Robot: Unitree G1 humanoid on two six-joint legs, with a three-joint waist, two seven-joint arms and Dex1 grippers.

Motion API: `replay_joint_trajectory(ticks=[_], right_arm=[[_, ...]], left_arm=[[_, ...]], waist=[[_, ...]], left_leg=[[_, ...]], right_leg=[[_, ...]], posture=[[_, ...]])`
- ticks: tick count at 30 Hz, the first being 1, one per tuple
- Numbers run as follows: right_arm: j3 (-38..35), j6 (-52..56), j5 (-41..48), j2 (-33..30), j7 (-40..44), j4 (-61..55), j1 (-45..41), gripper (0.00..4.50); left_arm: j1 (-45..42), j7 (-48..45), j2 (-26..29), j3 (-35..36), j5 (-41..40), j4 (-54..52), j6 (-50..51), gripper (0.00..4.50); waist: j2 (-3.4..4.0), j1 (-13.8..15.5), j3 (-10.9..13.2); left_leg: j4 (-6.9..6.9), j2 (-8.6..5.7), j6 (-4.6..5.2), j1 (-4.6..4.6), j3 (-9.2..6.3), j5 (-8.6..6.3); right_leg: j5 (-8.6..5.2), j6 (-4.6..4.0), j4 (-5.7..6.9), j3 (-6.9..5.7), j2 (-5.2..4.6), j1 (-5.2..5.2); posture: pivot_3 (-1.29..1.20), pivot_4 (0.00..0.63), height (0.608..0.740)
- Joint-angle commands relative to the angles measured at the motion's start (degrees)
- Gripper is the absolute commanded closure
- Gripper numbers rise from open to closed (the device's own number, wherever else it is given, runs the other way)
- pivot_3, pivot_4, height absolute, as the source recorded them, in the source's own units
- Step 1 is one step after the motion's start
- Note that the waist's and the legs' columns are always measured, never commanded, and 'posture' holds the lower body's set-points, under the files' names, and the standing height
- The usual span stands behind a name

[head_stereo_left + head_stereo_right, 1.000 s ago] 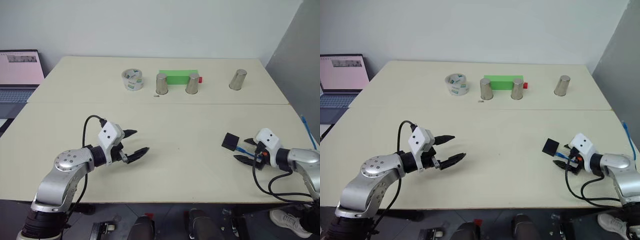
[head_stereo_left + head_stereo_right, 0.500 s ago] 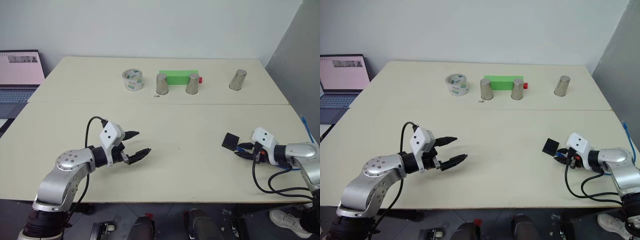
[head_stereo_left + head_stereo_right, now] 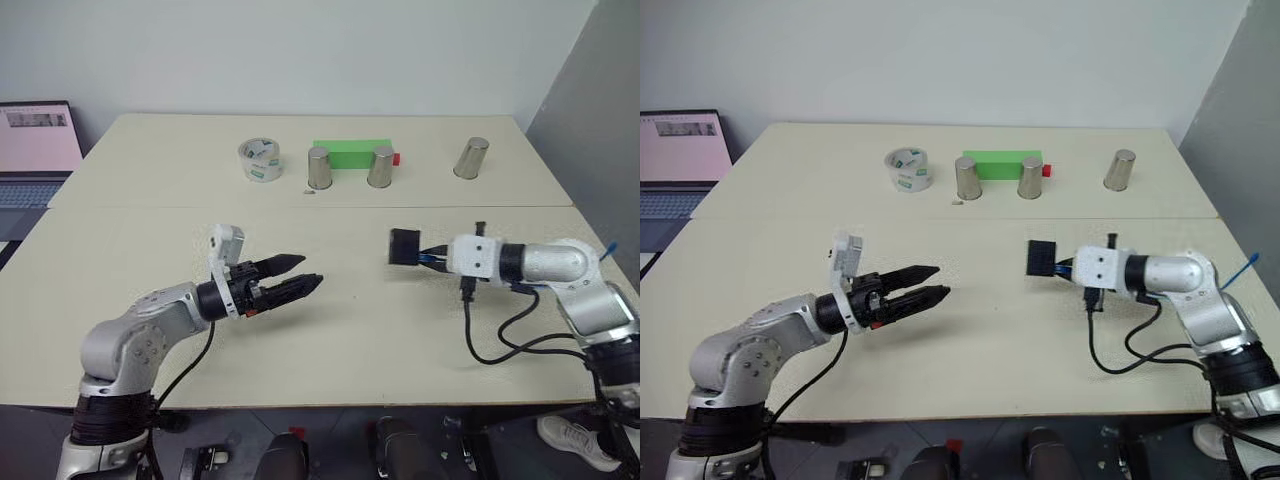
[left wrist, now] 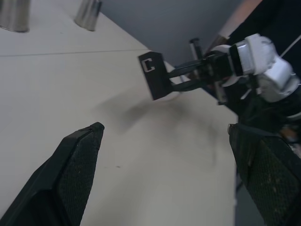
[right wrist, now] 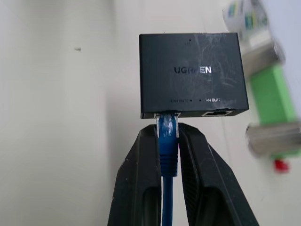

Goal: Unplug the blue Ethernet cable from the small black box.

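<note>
Sitting at the far left edge, beside the cream table [image 3: 330, 330], a laptop [image 3: 38, 150] is showing a pale pink screen. Along the back of the table, a roll of printed tape [image 3: 259, 160] is lying flat, then two steel cups [image 3: 319, 168] [image 3: 380, 167] are standing in front of a green block [image 3: 350, 154] with a small red piece [image 3: 396, 159] at its right end, and a third steel cup [image 3: 471, 158] is standing well apart to the right. Nearer the front, the left gripper [image 3: 296, 276] is hovering above the table with its two black fingers spread apart and nothing between them, pointing toward the right gripper. To its right, the small black box [image 3: 404, 246] is hanging in the air above the table, carried only by the plug seated in one of its ports; the right wrist view is showing the box's [image 5: 192, 74] printed top face and a second, empty port beside the plug. The right gripper [image 5: 168, 146] is pinching the blue Ethernet cable [image 5: 168, 146] just behind that plug, its fingers [image 5: 140, 174] pressed against the blue boot on both sides. The cable's other end [image 3: 608, 250] is sticking up past the right arm at the table's right edge. The left wrist view is showing the box [image 4: 154, 75] edge-on with the right gripper [image 4: 188, 77] behind it.
</note>
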Motion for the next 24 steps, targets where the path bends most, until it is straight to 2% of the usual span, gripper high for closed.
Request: replay_joint_trajectory(ticks=[1,7,21,24], right_arm=[[1.83,-8.10,-1.97,1.91,-1.09,-0.29,-2.70,4.25],[4.10,-10.29,-2.40,4.27,-0.45,-1.69,-4.55,4.25],[5.49,-5.61,-0.86,8.11,0.09,-6.02,-6.60,4.25],[5.59,-5.09,-0.87,8.60,0.25,-6.45,-6.57,4.25]], left_arm=[[-0.87,0.41,-0.15,-0.30,-2.95,-0.87,2.35,0.00],[-1.68,0.36,-1.01,-3.28,-0.72,-0.21,0.60,0.00],[-3.77,-0.46,-4.60,-6.27,3.10,4.53,-3.62,0.00],[-4.18,-0.77,-5.56,-6.26,3.13,5.02,-4.16,0.43]], waist=[[0.00,0.04,0.00],[0.00,0.26,0.00],[0.00,0.46,0.00],[0.00,0.56,0.00]], left_leg=[[0.00,0.00,-0.01,-0.01,0.01,0.00],[0.03,-0.01,-0.06,0.01,-0.01,0.03],[0.01,-0.02,-0.11,0.01,-0.04,0.07],[0.02,-0.02,-0.11,0.00,-0.04,0.07]], right_leg=[[0.00,-0.01,-0.01,0.01,-0.01,0.00],[0.01,-0.02,0.02,0.02,-0.01,0.00],[0.02,-0.05,0.03,0.01,-0.01,0.00],[0.01,-0.05,0.02,0.01,-0.02,0.00]], posture=[[0.00,0.150,0.740],[0.00,0.150,0.740],[0.00,0.150,0.740],[0.00,0.150,0.740]])
